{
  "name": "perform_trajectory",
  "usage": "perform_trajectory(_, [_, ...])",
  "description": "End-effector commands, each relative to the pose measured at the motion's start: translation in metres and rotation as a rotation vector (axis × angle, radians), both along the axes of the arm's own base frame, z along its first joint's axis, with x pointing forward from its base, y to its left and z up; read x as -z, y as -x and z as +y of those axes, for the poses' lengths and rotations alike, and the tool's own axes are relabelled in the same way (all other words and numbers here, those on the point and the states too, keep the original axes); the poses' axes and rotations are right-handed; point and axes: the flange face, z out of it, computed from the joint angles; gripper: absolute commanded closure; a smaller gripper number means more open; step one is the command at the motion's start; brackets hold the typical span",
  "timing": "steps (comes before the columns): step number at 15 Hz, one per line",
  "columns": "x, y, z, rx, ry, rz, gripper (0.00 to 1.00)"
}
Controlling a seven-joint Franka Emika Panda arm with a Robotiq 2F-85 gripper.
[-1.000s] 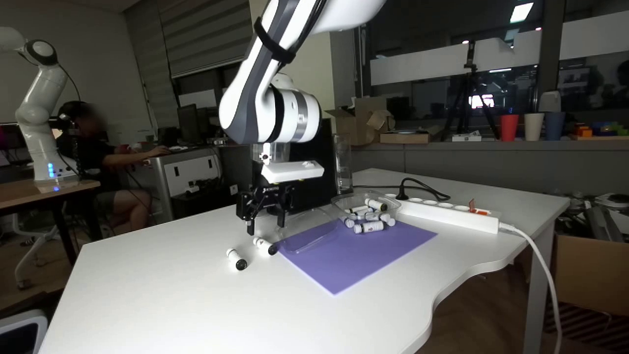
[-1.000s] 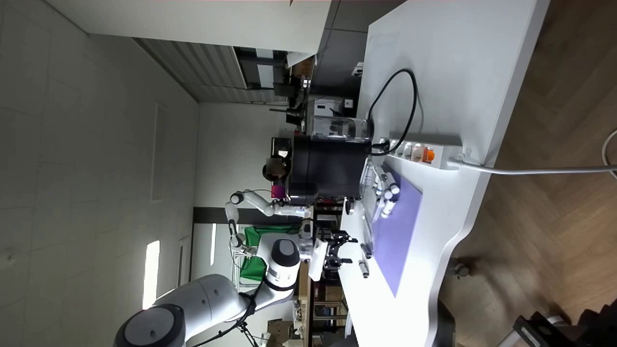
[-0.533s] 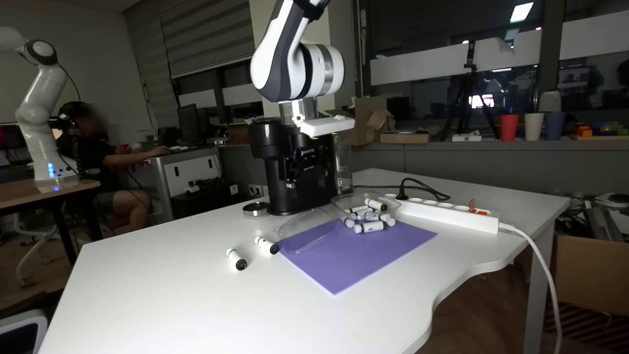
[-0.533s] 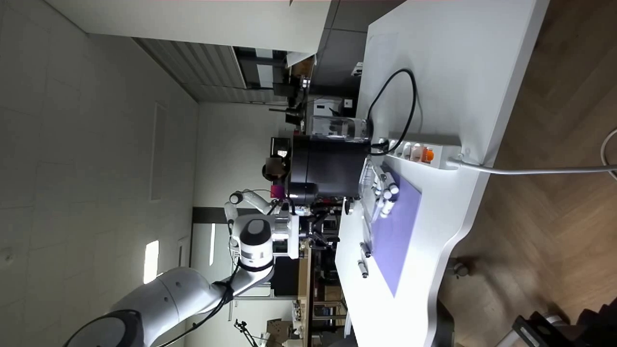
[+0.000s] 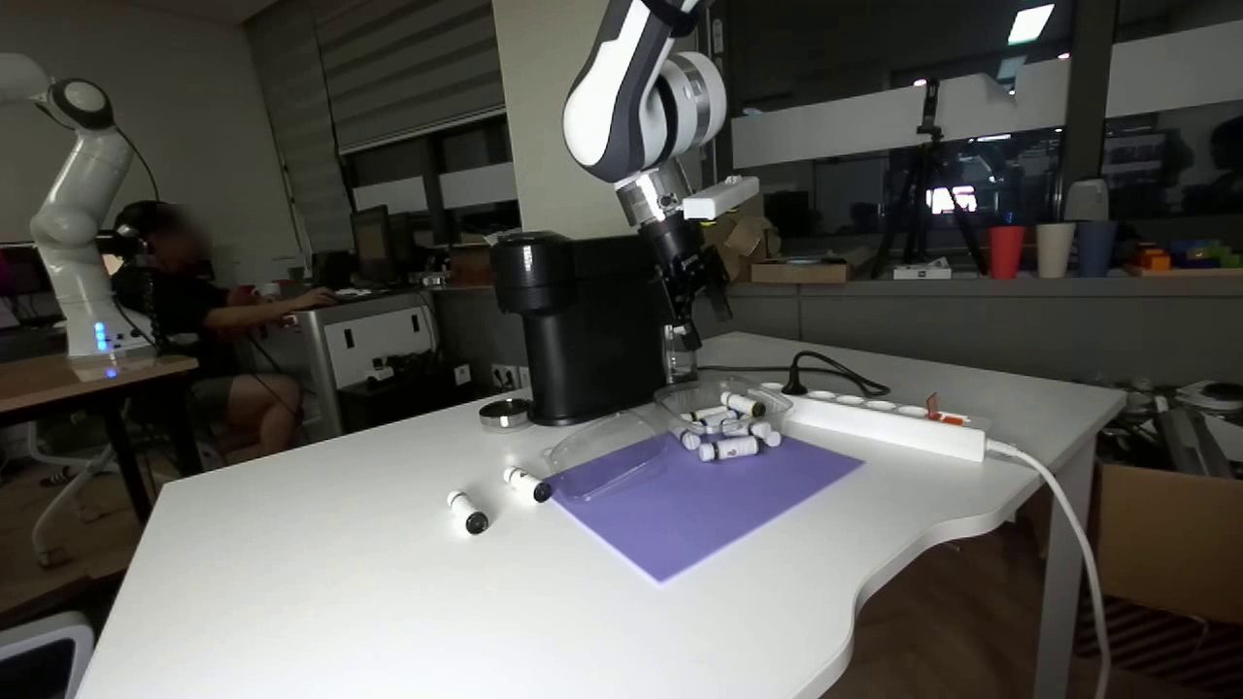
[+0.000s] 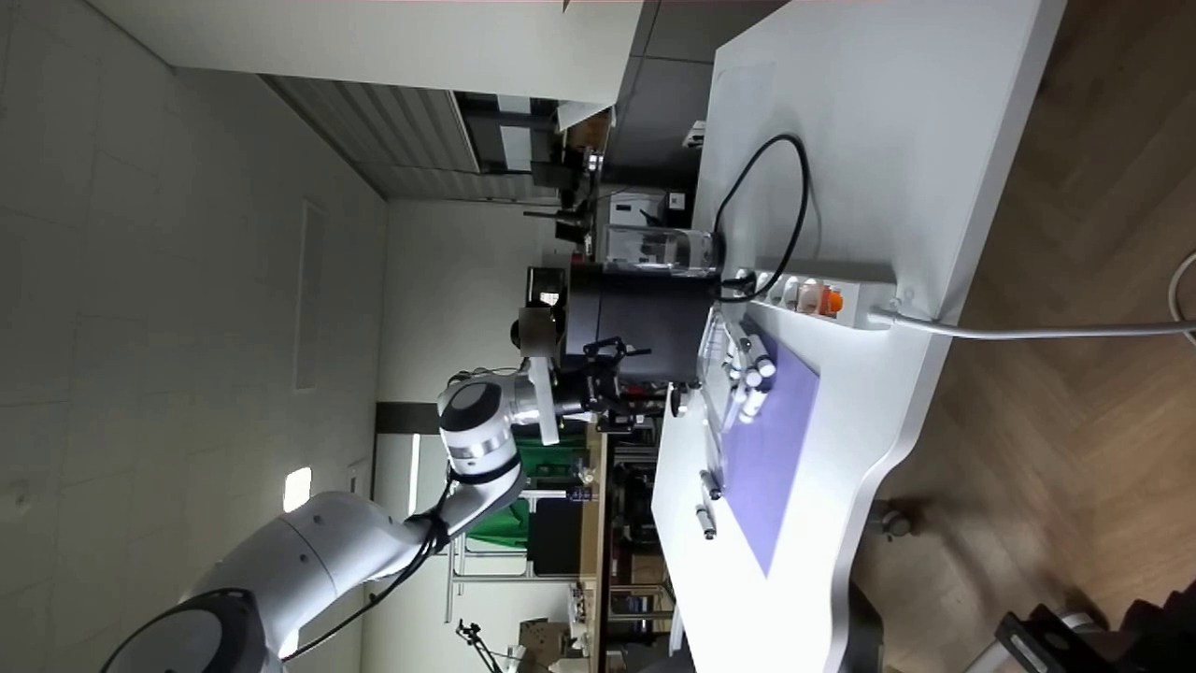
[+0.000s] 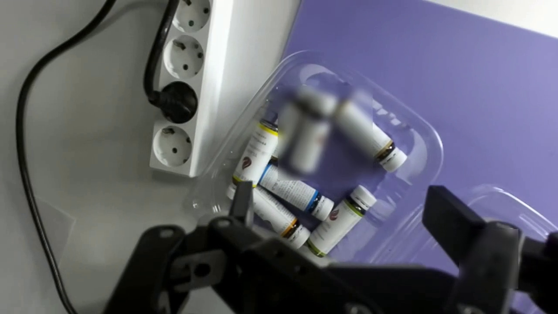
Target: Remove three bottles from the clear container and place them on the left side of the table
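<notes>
Two whitish bottles with dark ends lie on their sides on the white table (image 5: 388, 602), one at its left (image 5: 468, 513) and one by the mat's corner (image 5: 527, 483). The clear container (image 5: 668, 400) holds several bottles (image 5: 730, 448). In the wrist view the container (image 7: 429, 144) holds white-labelled bottles, one green-banded (image 7: 335, 229), one blue-banded (image 7: 292, 188) and one orange-banded (image 7: 274, 211); part of this view is blurred. My gripper (image 5: 707, 328) is open and empty, tilted, well above the container. Its fingers (image 7: 342, 203) are wide apart in the wrist view.
A tall black machine (image 5: 602, 340) stands behind the container, close to my gripper. A white power strip (image 5: 884, 427) with a black cable lies beside the container. A clear lid (image 5: 612, 471) rests partly on the purple mat (image 5: 670, 534). A metal ring (image 5: 505, 414) sits by the machine.
My gripper has risen from above the two loose bottles, moved across past the black machine towards the container, and tilted. The bottle near the mat has shifted very slightly.
</notes>
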Motion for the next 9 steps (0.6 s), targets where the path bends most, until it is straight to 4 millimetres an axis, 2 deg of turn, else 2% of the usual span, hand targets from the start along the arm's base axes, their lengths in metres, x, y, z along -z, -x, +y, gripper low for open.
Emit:
perform_trajectory(1, [0.002,-0.012,-0.02,-0.001,0.002,0.005,0.0])
perform_trajectory(5, [0.015,-0.015,-0.033,0.075,-0.034,-0.024,0.0])
perform_trajectory(9, [0.025,-0.017,-0.036,0.136,-0.099,-0.052,0.0])
